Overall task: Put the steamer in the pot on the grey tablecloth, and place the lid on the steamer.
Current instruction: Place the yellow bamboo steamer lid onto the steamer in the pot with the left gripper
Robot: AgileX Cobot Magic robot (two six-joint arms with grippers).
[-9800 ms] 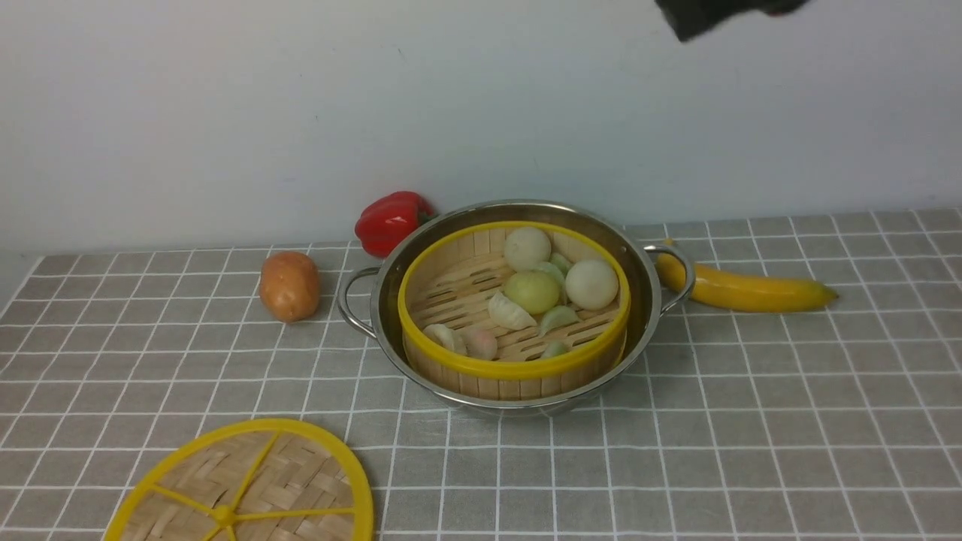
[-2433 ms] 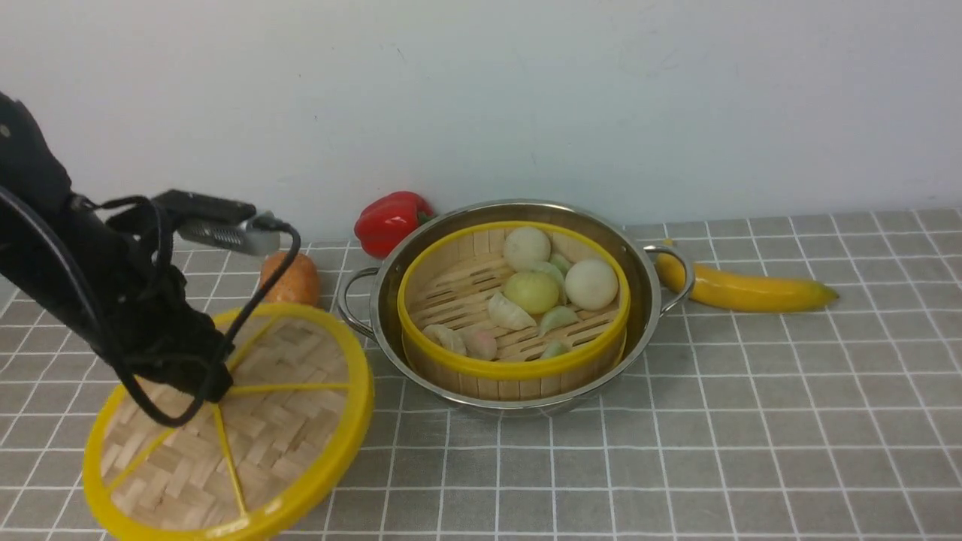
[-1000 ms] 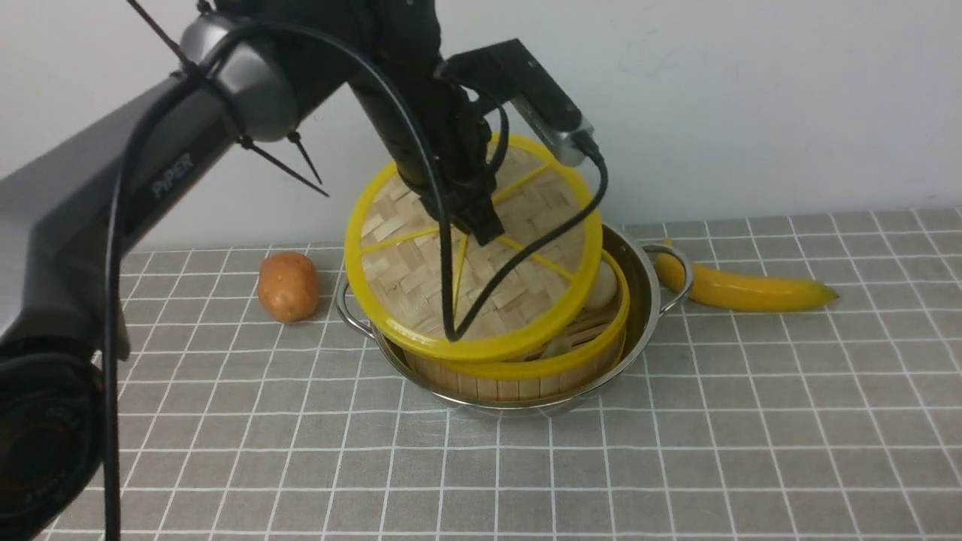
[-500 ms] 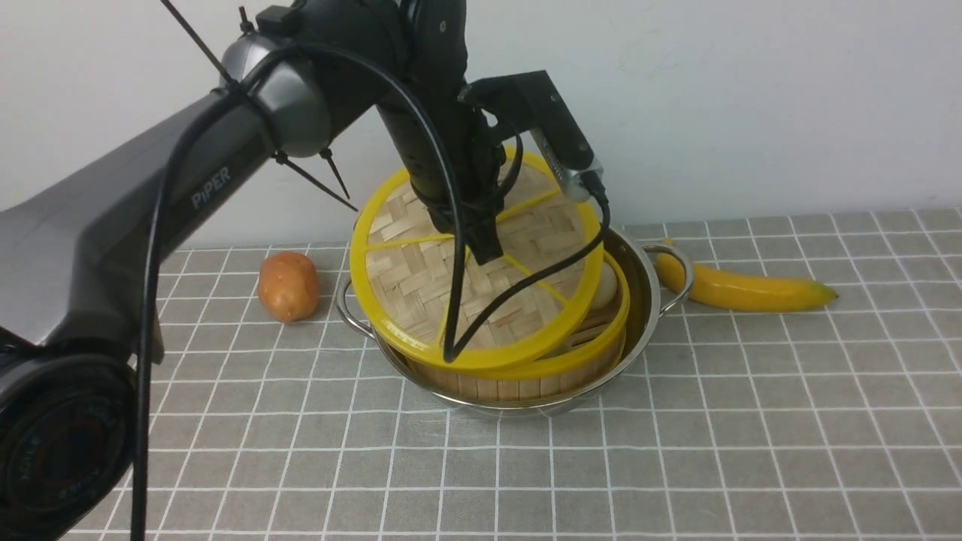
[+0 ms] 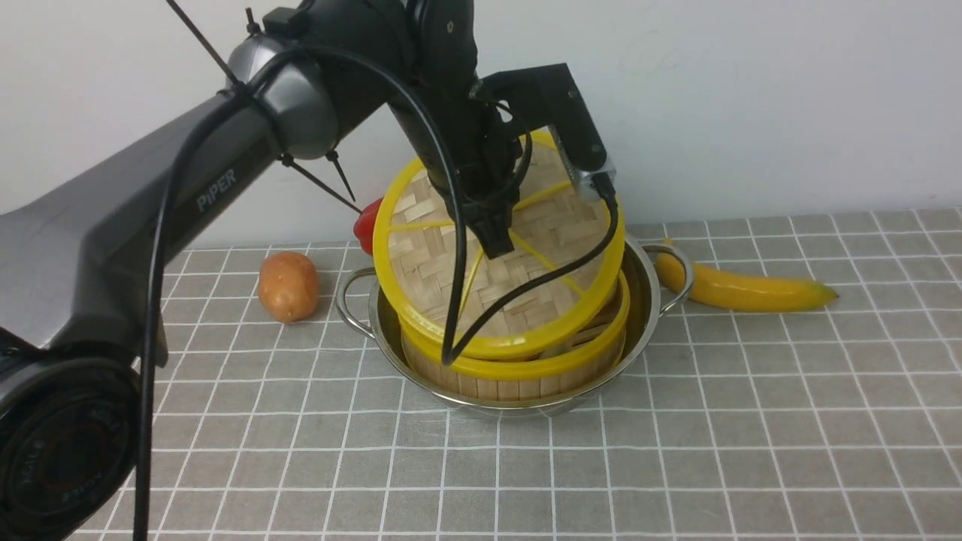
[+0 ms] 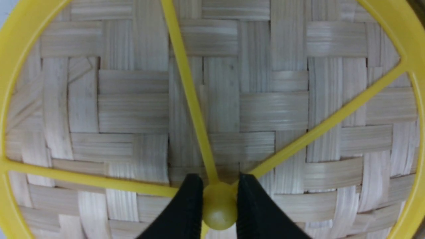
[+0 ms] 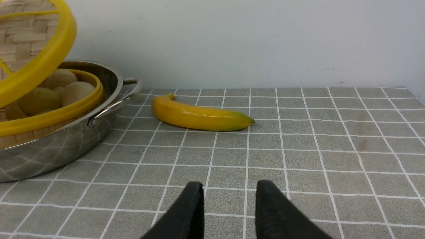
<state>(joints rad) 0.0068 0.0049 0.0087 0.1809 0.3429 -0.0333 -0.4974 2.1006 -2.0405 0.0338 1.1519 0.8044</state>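
**Lid tilted over steamer, not yet seated.**
On the grey tablecloth (image 5: 676, 451) by the tabletop's far edge, the pot (image 5: 640, 289) holds the steamer (image 5: 511, 383). The lid (image 5: 428, 263) hangs aslant above it, with the left end effector (image 5: 497, 246) clenched on its hub (image 6: 219, 207). Let go now, it risks seating crooked or sliding off. The right end effector (image 7: 229, 205) has its jaws apart and is empty.

We can read 1 word only: "PIPER", in pale capital letters on the dark grey upper link of the left arm (image 5: 150, 188). In the front view it runs along the link's length and tilts with it. On the round black joint housing (image 5: 56, 451) at that arm's base we see a few small greyish marks that look like lettering, but they are too small and blurred for us to read.
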